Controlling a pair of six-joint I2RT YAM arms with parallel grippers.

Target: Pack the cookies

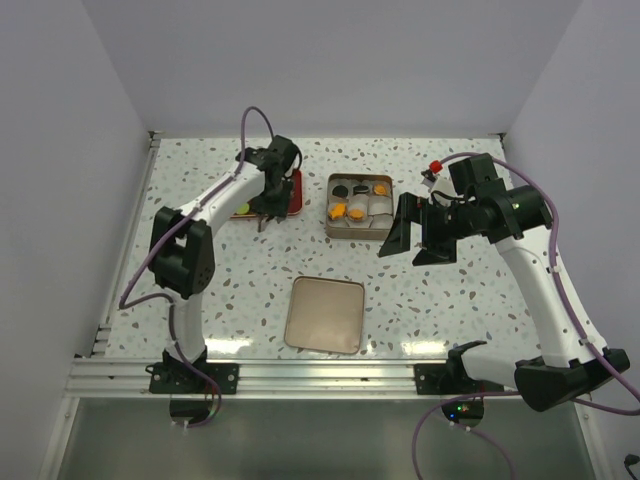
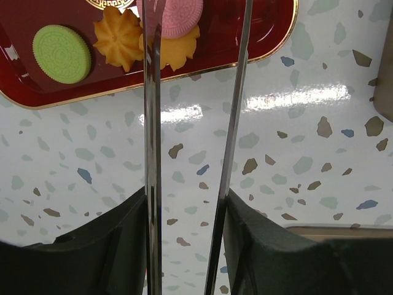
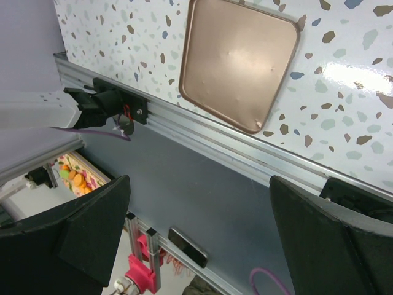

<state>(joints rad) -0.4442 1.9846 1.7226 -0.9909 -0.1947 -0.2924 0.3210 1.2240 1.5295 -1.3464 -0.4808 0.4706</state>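
Nearest the arm bases, a rose-gold metal lid (image 1: 326,315) lies flat on the speckled table (image 1: 230,300); it is a smooth rounded square. Beyond it the right gripper (image 1: 415,238) hangs with its black jaws spread wide and nothing between them, just right of a square tin (image 1: 360,237). The tin holds white paper cups (image 1: 378,207) with orange and black cookies (image 1: 338,211) lying in them. To the left, a glossy red tray (image 2: 270,24) with a gold rim carries more, flat and face up: a ridged green cookie (image 2: 61,54), a flower-shaped orange cookie (image 2: 118,38), a pink cookie (image 2: 181,15) and a yellow cookie (image 2: 175,52) under it. Being round, they have no long axis. The left gripper (image 1: 265,215) reaches over this tray, thin steel blades apart around the pink cookie, the right blade clear of it.
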